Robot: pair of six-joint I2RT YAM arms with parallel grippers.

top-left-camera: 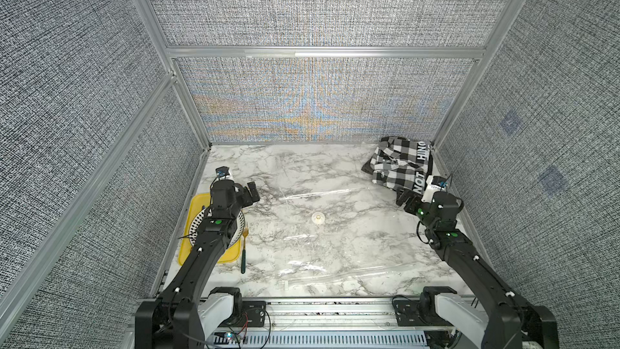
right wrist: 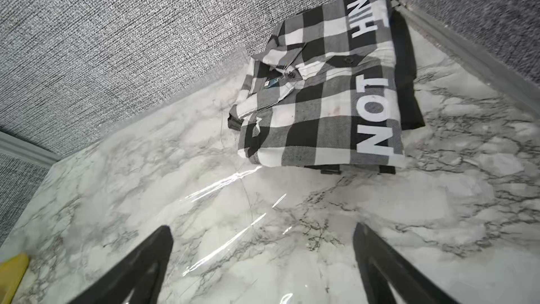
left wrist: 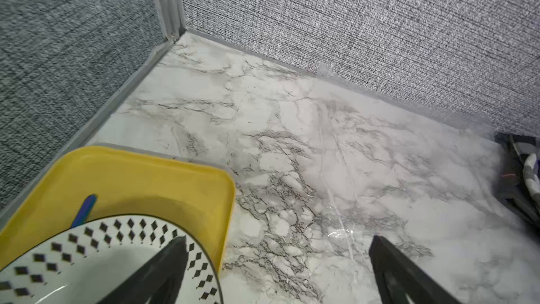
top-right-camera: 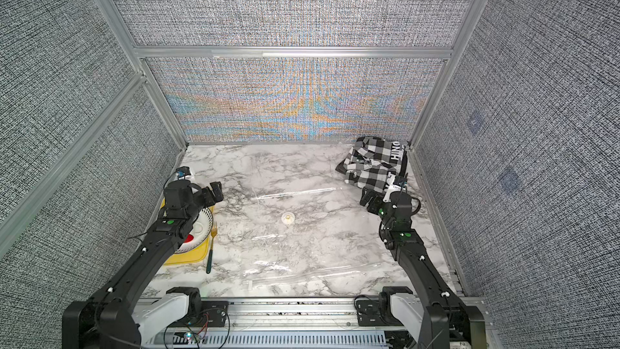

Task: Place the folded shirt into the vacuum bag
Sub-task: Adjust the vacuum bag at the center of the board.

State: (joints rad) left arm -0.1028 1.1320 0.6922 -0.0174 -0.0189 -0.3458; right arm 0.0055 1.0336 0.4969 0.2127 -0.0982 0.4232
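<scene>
Shirt (top-left-camera: 401, 164) lies folded in the far right corner, the bag (top-left-camera: 335, 233) spread flat across the table (top-left-camera: 231, 156). The left gripper (left wrist: 277, 239) and right gripper (right wrist: 263, 229) hover empty, jaws apart.

A yellow tray (left wrist: 131, 176) sits by the left edge of the marble tabletop (top-left-camera: 255, 159), holding a white plate (left wrist: 87, 255) rimmed with black diamonds. A blue handle (left wrist: 84, 210) shows at the plate's rim. A gold fork (top-left-camera: 244, 256) with a dark green handle lies on the marble just beside the tray.
</scene>
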